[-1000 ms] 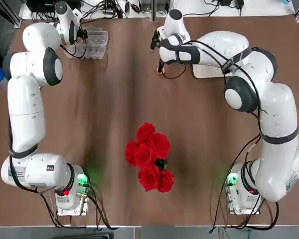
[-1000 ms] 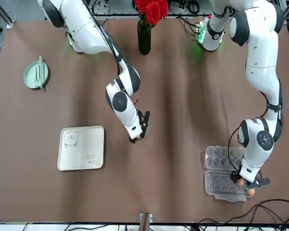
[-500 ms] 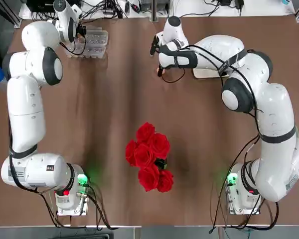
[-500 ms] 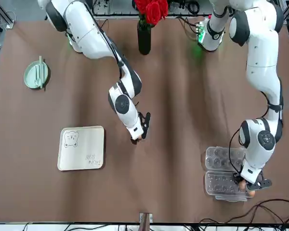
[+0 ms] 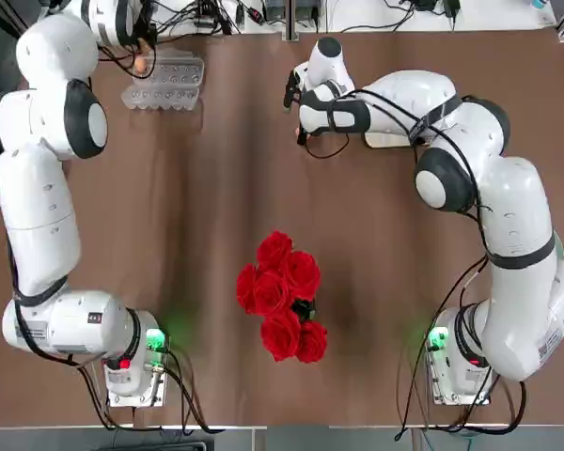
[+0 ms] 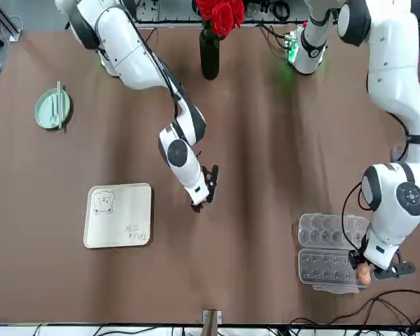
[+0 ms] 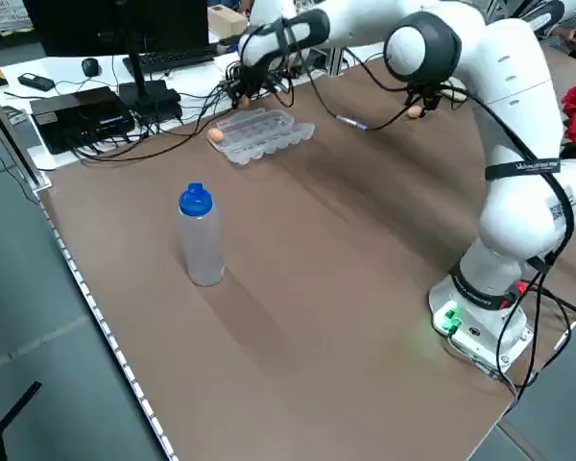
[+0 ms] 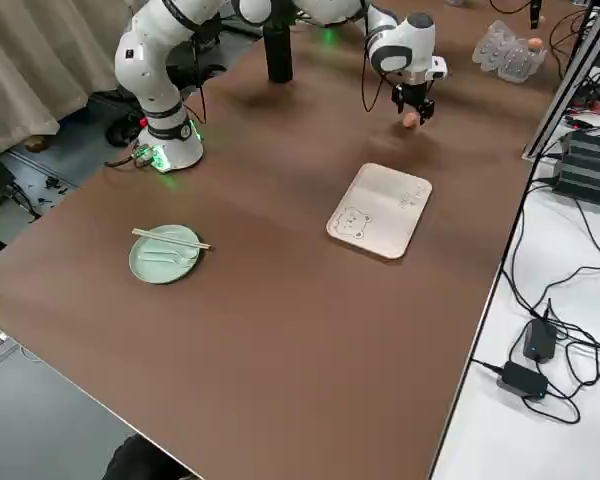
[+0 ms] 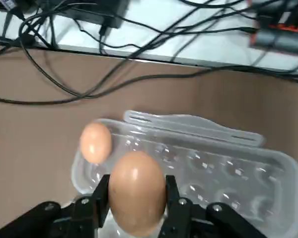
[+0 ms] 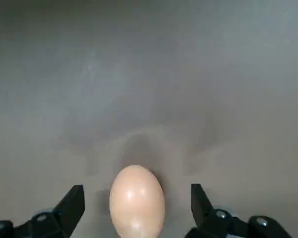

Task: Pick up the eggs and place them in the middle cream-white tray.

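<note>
On the brown worktop (image 6: pixel 266 140), the square cream-white tray (image 6: pixel 119 215) lies empty. The left gripper (image 9: pixel 135 208) — jaws pinching one orange-brown egg (image 9: pixel 136 192) above the clear plastic carton (image 9: pixel 203 168) — could drop it. The right gripper (image 10: pixel 136 210), jaws wide, straddles another egg (image 10: pixel 137 199) lying near the tray; it might roll.

Robotics lab. Two white arms bolted to brown counter (image 5: pixel 197 244), bases lit green. Cables (image 9: pixel 64 84) tangled along far edge. Side bench: black electronics box (image 7: pixel 82 115), keyboard (image 7: pixel 168 60), mouse. Power bricks (image 8: pixel 525 378) and loose leads on white surface beside counter. Props staged on counter: vase of red roses (image 5: pixel 282 296), blue-capped bottle (image 7: pixel 201 236), green plate (image 8: pixel 164 253). Beige curtain (image 8: pixel 30 70) behind.
</note>
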Tool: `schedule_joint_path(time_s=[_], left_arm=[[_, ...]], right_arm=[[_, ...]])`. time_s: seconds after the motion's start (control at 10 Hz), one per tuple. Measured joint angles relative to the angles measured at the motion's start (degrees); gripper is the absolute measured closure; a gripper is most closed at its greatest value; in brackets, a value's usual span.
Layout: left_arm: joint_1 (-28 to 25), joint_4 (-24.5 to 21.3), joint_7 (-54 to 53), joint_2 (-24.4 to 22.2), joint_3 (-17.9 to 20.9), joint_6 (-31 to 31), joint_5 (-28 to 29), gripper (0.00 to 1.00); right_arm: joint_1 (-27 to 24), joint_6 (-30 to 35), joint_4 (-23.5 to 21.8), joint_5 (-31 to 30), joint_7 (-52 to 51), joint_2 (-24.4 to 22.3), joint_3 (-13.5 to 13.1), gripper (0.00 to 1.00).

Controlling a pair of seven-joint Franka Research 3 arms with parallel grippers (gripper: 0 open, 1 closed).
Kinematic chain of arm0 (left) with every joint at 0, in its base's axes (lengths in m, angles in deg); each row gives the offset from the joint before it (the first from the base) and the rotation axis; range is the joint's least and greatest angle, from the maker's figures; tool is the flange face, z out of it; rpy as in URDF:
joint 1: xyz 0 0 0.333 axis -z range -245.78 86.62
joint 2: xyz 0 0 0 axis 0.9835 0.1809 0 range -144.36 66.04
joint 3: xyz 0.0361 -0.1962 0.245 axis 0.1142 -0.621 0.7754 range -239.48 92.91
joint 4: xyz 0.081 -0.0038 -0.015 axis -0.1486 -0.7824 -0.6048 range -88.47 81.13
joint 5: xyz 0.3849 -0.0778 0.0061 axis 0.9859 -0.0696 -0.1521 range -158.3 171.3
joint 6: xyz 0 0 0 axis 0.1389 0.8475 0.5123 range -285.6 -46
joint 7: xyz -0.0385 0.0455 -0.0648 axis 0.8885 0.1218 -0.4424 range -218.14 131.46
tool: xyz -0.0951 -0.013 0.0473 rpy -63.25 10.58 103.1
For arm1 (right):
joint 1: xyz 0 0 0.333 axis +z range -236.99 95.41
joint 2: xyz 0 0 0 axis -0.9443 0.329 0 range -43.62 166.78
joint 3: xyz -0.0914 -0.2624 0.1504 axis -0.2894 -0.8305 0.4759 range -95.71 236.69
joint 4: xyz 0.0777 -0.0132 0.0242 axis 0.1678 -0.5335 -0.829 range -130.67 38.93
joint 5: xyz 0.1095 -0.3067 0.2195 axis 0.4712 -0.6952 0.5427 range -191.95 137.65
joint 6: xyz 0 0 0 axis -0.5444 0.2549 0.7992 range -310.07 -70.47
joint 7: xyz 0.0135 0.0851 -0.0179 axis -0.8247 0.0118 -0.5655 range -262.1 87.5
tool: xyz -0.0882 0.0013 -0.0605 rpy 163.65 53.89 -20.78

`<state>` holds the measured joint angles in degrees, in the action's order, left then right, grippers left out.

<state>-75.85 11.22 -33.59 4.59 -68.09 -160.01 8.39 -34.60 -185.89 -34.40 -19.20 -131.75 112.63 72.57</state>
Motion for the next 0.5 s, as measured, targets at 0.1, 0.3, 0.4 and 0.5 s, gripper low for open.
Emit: schedule_joint_path(time_s=[0.1,0.3,0.4,0.5], left_arm=[[1.7,0.0,2.7,-1.1,-0.2,1.9,0.0,0.53],[5.7,0.0,8.9,-1.9,-0.4,4.4,0.0,0.53],[7.6,0.0,12.3,-2.1,-0.4,5.0,0.0,0.53],[9.3,0.0,15.3,-2.5,-0.4,5.6,0.0,0.53]], right_arm=[[0.0,-0.2,0.0,0.0,-0.3,0.1,0.0,0.16],[0.1,-0.2,0.0,0.0,-0.5,0.1,0.0,0.28],[0.1,-0.2,0.0,0.0,-0.5,0.1,0.0,0.31],[0.2,-0.2,0.0,0.0,-0.5,0.1,0.1,0.35]])
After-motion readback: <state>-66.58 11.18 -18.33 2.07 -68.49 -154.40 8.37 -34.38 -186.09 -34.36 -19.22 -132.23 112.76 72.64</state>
